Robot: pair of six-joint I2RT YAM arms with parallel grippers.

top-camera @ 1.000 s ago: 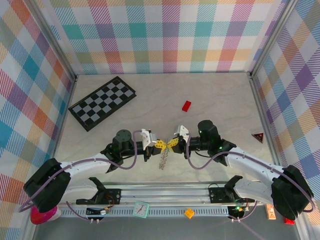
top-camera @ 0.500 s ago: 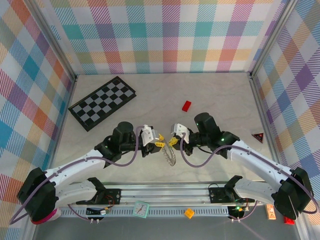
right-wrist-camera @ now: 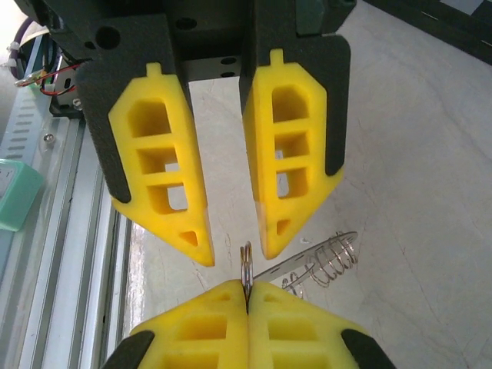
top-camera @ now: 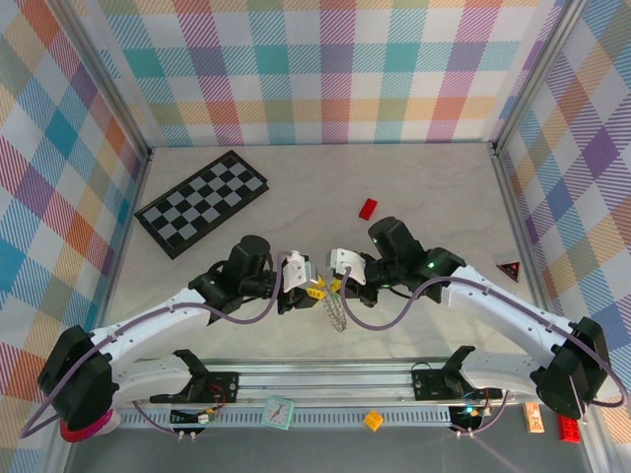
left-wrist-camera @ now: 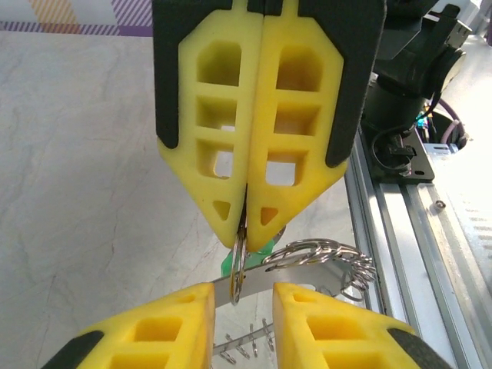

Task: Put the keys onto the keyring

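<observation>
Near the front middle of the tabletop [top-camera: 444, 187] the two arms meet tip to tip. The keyring [top-camera: 337, 313] dangles just below them as a thin, bristly, silvery-grey strand. As for writing, the little red triangle [top-camera: 509, 271] by the right wall carries a mark, but it is too small to read from above.

Seen close from the left wrist, the keyring is a run of fine wire loops bunched like a loose spring, pale and shiny. A small silver ring [left-wrist-camera: 240, 257] stands edge-on at its top. The right pincer [left-wrist-camera: 246, 231] has its yellow foam tips pressed together on that ring. Just behind the ring there is a scrap of pale green, and a flat silver strip runs sideways from it. That strip is part of the keyring, lying across the gap of the left pincer [left-wrist-camera: 242, 296]. The left pincer's tips stand spread and, as far as I can see, touch nothing. I cannot tell whether a key is threaded on the ring.

The right wrist gives the same pinch from the other side. The ring is nipped at the bottom, with the left fingers [right-wrist-camera: 184, 192] apart above it. The strip and coils trail off to the right over the marbled surface.

Overhead adds the wider room. A black-and-grey chequerboard [top-camera: 202, 202] lies at the back left and a red block [top-camera: 368, 208] behind the right arm, both well apart from the keyring. I cannot tell whether the strand's lower end rests on the tabletop.
</observation>
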